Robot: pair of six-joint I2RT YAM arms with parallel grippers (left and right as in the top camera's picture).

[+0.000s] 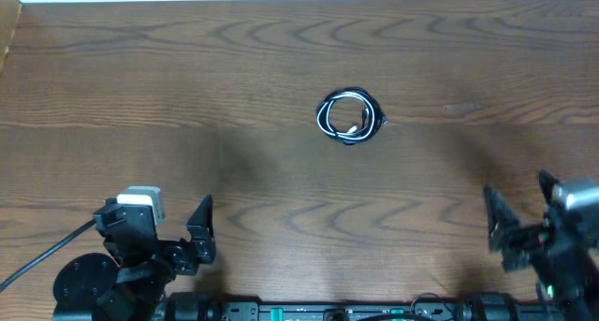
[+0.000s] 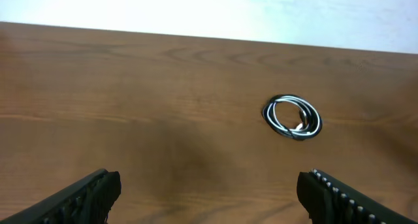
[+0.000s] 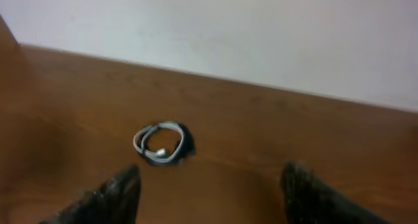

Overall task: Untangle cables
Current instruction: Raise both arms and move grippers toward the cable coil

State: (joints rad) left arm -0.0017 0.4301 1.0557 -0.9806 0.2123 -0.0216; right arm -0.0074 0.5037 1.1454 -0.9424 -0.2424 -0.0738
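I see the small coil of thin white and black cords (image 1: 350,116) lying flat on my brown wooden bench (image 1: 187,96), pale wall (image 3: 261,34) beyond it; left jaws gape wide and right jaws are part open, well apart from it.

Dark wood surface (image 1: 187,78), bold grain, smooth with a slight sheen. The cables (image 1: 350,115), one white and one black, have that smooth plasticky jacket. The left pincer (image 2: 209,180) has matt black fingers (image 2: 339,196), ribbed on the pads.
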